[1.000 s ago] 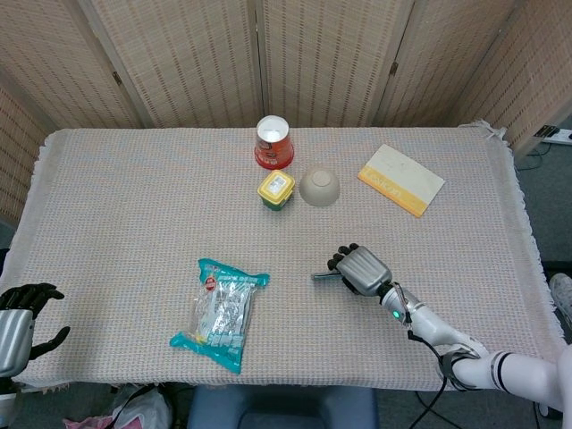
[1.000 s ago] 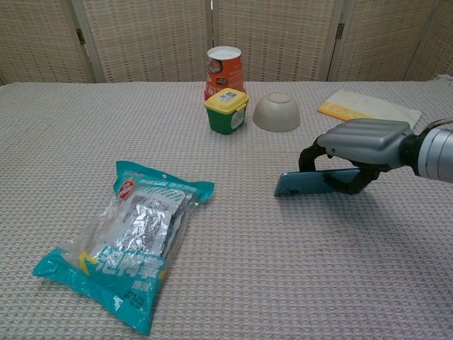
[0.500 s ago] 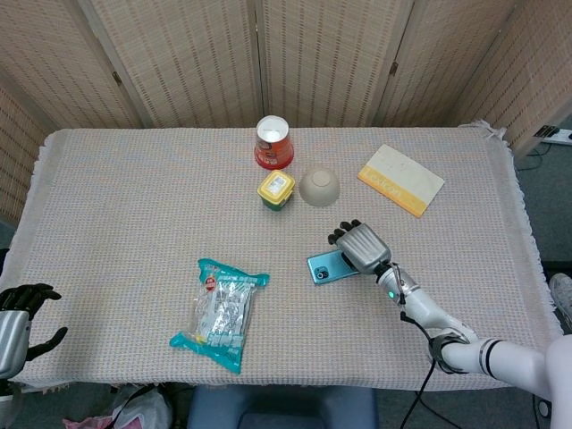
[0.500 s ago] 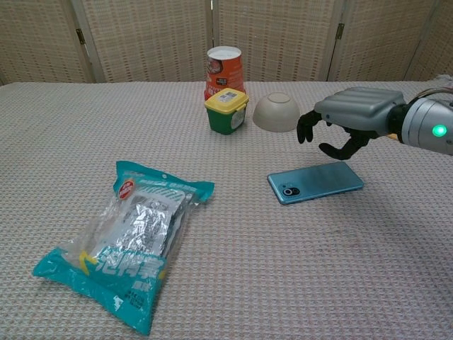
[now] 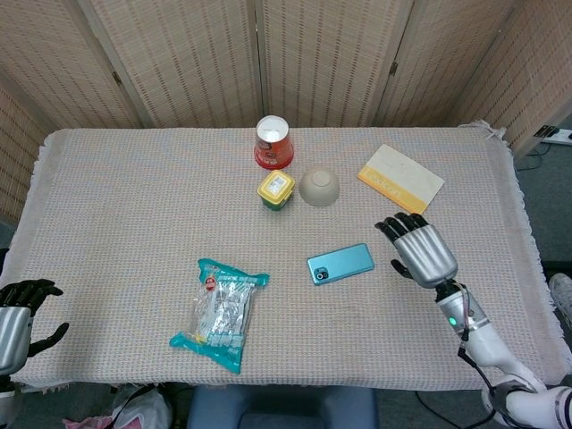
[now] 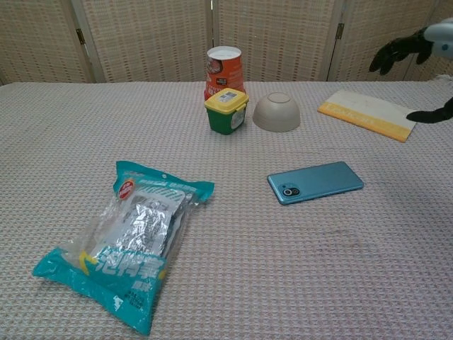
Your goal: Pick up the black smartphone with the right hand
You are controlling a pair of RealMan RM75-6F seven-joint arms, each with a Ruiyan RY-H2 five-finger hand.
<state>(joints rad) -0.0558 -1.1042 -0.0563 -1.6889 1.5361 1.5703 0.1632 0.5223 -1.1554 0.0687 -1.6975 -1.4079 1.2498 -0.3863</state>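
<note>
The smartphone [image 5: 340, 263] lies flat on the woven tablecloth, its teal-blue back and camera facing up; it also shows mid-table in the chest view [image 6: 316, 181]. My right hand [image 5: 420, 251] hovers open to the right of the phone, fingers spread, touching nothing. In the chest view the dark fingers and a bit of the pale casing of that hand show at the upper right edge. My left hand [image 5: 20, 315] sits at the table's near left corner, fingers apart and holding nothing.
A teal snack packet [image 5: 220, 313] lies front left. Behind the phone stand a red cup [image 5: 273, 142], a yellow-lidded green tub [image 5: 276, 189] and an upturned beige bowl [image 5: 319, 187]. A yellow-edged booklet [image 5: 400, 179] lies at the back right.
A second ago my right hand held the phone tilted on its edge. It let go, the phone dropped flat, and the hand rose and drew away to the right.
</note>
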